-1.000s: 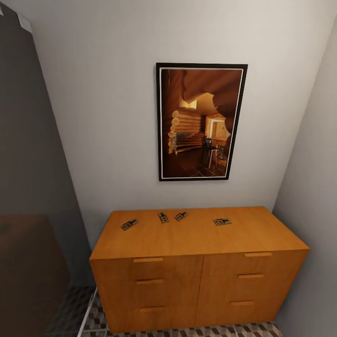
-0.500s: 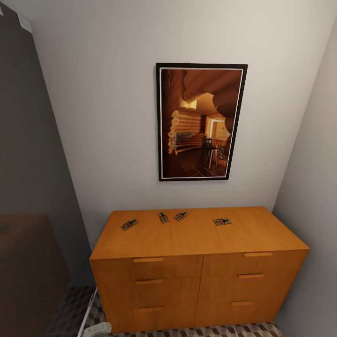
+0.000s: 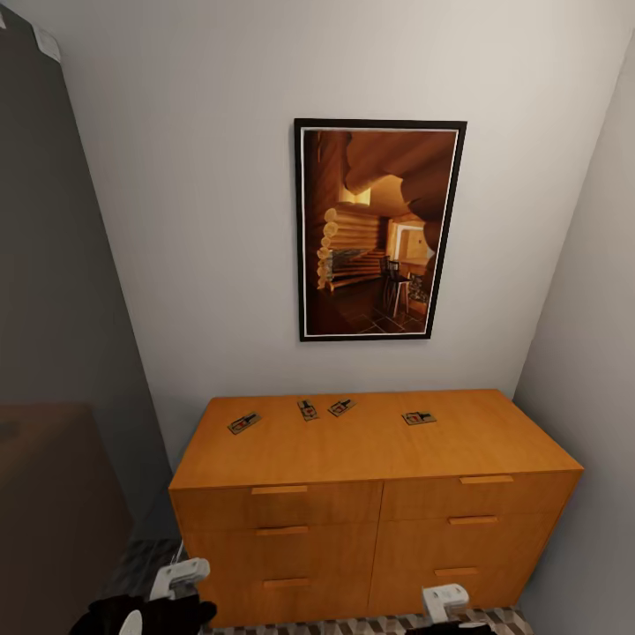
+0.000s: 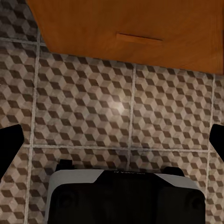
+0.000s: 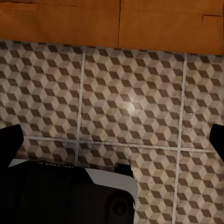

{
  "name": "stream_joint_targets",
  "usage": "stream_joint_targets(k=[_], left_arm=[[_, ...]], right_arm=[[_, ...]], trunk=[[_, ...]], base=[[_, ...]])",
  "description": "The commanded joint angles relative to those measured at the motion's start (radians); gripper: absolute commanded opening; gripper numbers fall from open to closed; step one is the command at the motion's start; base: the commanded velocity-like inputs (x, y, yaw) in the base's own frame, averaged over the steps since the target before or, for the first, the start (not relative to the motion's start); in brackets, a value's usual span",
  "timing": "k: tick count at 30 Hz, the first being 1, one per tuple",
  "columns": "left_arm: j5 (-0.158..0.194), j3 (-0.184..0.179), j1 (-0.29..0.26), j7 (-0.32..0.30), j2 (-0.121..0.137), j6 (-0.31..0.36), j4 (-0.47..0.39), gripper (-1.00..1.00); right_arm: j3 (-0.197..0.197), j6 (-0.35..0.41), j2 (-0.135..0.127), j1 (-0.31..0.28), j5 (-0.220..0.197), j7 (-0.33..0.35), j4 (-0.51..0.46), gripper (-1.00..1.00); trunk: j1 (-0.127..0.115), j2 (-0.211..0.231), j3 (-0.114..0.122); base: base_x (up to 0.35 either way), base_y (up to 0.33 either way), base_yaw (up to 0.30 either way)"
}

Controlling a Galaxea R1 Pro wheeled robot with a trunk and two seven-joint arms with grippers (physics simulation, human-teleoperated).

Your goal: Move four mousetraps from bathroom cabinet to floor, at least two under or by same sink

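Several mousetraps lie flat on top of the orange-brown cabinet (image 3: 370, 450), toward its back edge. One mousetrap (image 3: 244, 422) is at the left, two (image 3: 307, 409) (image 3: 341, 407) sit close together in the middle, and one (image 3: 419, 417) is at the right. My left arm (image 3: 172, 591) and right arm (image 3: 445, 604) show low in front of the cabinet, well below the traps. The left gripper (image 4: 112, 144) is open over the bathroom floor (image 4: 93, 107), near the cabinet's base (image 4: 140, 28). The right gripper (image 5: 112, 140) is open too, over floor tiles (image 5: 130, 107). The sink is out of view.
A framed picture (image 3: 377, 227) hangs on the wall above the cabinet. A grey wall (image 3: 582, 370) closes in at the right. A dark panel (image 3: 53, 309) and a brown surface (image 3: 53, 511) stand at the left.
Both arms have risen into the bottom of the head view, the left one first. The cabinet, the traps and the camera have not moved.
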Motion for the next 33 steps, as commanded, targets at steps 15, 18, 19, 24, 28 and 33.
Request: stream_joint_targets(k=[15,18,19,24,28,33], left_arm=[[0.008,0.001,-0.013,0.007,0.003,0.023,-0.036,1.0],[0.009,0.001,-0.031,0.006,0.008,0.024,-0.036,1.0],[0.009,0.001,-0.041,0.006,0.009,0.025,-0.037,1.0],[0.011,0.001,-0.098,0.005,0.014,0.026,-0.037,1.0],[0.011,0.0,-0.139,0.005,0.017,0.027,-0.036,1.0],[0.011,0.0,-0.192,0.005,0.018,0.028,-0.033,1.0]], right_arm=[[0.013,0.237,0.04,-0.035,-0.001,0.006,-0.192,1.0],[0.012,0.248,0.054,-0.081,-0.001,0.005,-0.201,1.0],[0.012,0.248,0.057,-0.098,-0.001,0.005,-0.203,1.0],[0.012,0.248,0.069,-0.162,0.0,0.005,-0.207,1.0],[0.01,0.248,0.08,-0.202,0.0,0.004,-0.208,1.0],[0.009,0.248,0.093,-0.248,0.001,0.004,-0.209,1.0]], trunk=[[0.0,-0.001,0.0],[0.0,-0.001,0.0],[0.0,-0.001,0.0],[0.0,-0.001,0.0],[0.0,-0.001,0.0],[0.0,-0.001,0.0]], base=[[0.0,0.0,0.0],[0.0,0.0,0.0],[0.0,0.0,0.0],[0.0,0.0,0.0],[0.0,0.0,0.0],[0.0,0.0,0.0]])
